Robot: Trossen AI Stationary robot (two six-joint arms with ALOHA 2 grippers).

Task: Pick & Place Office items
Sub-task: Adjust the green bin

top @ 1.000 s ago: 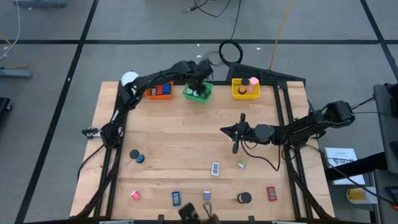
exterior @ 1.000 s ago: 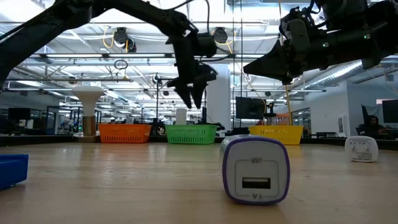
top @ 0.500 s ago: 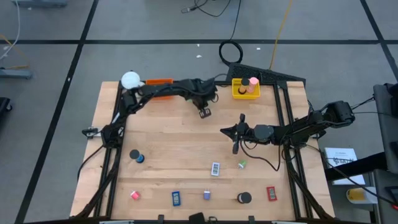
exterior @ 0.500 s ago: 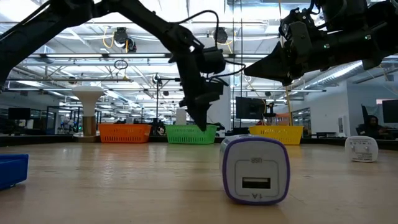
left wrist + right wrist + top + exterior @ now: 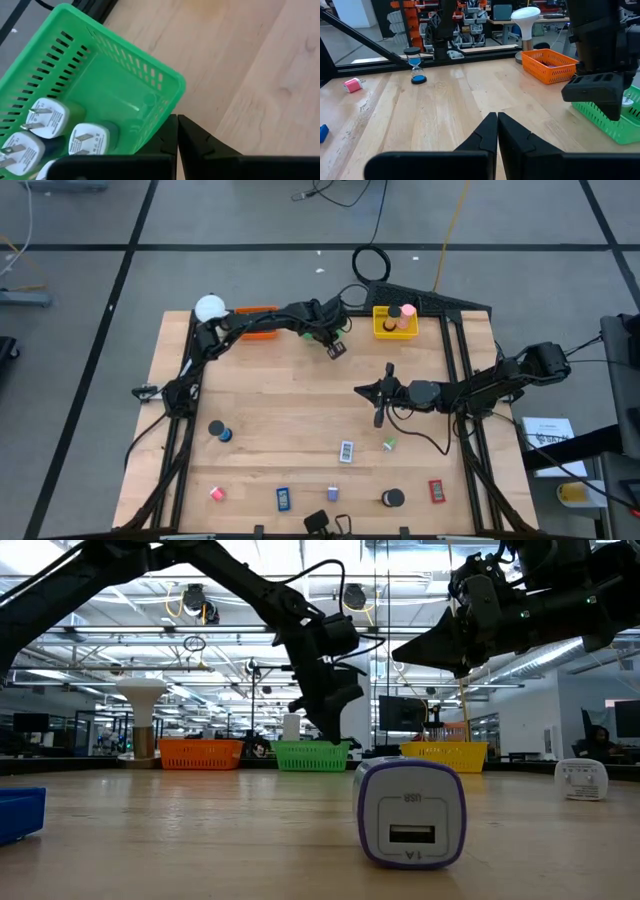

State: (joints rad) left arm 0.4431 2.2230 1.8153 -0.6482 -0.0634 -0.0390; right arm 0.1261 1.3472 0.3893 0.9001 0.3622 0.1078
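Small office items lie on the near half of the table: a blue hourglass (image 5: 218,431), a white charger (image 5: 346,451), a green bit (image 5: 389,444), a pink piece (image 5: 216,493), a blue rectangle (image 5: 283,499), a purple charger (image 5: 332,494), a black roll (image 5: 392,498) and a red rectangle (image 5: 436,491). White chargers (image 5: 50,117) lie in the green tray (image 5: 125,65). My left gripper (image 5: 177,120) is shut with nothing between its fingers, just outside that tray's corner. My right gripper (image 5: 358,389) hovers shut and level over the table's middle right. My left gripper's shut fingertips (image 5: 167,125) slant down beside the green tray's outer wall (image 5: 155,117), near its corner. I cannot tell whether they touch the wall.
Along the far edge stand an orange tray (image 5: 258,330), the green tray under my left arm, and a yellow tray (image 5: 395,323) holding a pink roll. A white ball lamp (image 5: 209,308) stands at the far left corner. Bare wood lies between the two grippers.
My left gripper has shut. It has come down and toward the near right, from above the green tray to just outside its corner, tipping less steeply downward. The arm now covers most of the tray in the high view.
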